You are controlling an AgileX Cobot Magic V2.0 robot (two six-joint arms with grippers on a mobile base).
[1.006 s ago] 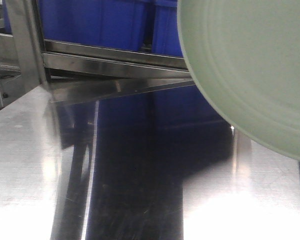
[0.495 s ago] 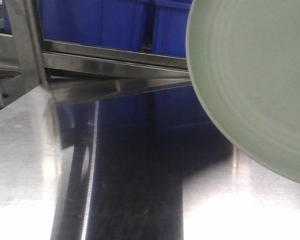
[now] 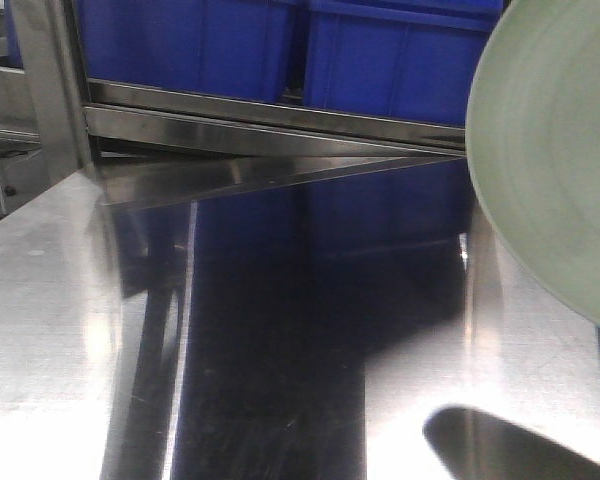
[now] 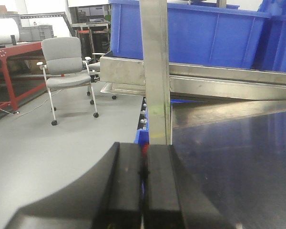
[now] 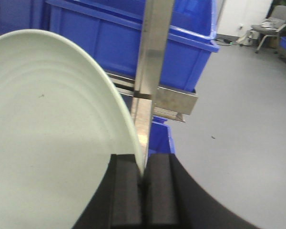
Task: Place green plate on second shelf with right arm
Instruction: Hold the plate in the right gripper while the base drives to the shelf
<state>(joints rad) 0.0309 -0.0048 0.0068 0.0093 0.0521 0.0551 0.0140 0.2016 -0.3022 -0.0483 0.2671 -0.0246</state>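
We are gripping the green plate (image 5: pixel 52 133) by its raised rim, the right pincer (image 5: pixel 143 183) clamped across that edge and the plate tipped steeply up on its side. It is hanging clear of the table (image 3: pixel 60 330), in front of the shelf rail (image 3: pixel 260 125) and toward that rail's right end. We are judging it stiff, fairly light and smooth. Pinched at the rim it could swing or slip under a jerk, and it could chip against steel. The rim is the only part offering a hold.

Behind and above the rail, the blue bins (image 3: pixel 390 70) are filling the shelf and leaving little room there. A dark slot is showing just under the rail, but we cannot tell which level is the second one. An upright post (image 5: pixel 150 52) is rising at the rail's end, just beside the plate's edge, so we are expecting to level the plate and steer it inward along the rail. The left pincer (image 4: pixel 143 174) is sitting pressed together on nothing, in front of the rail's left end
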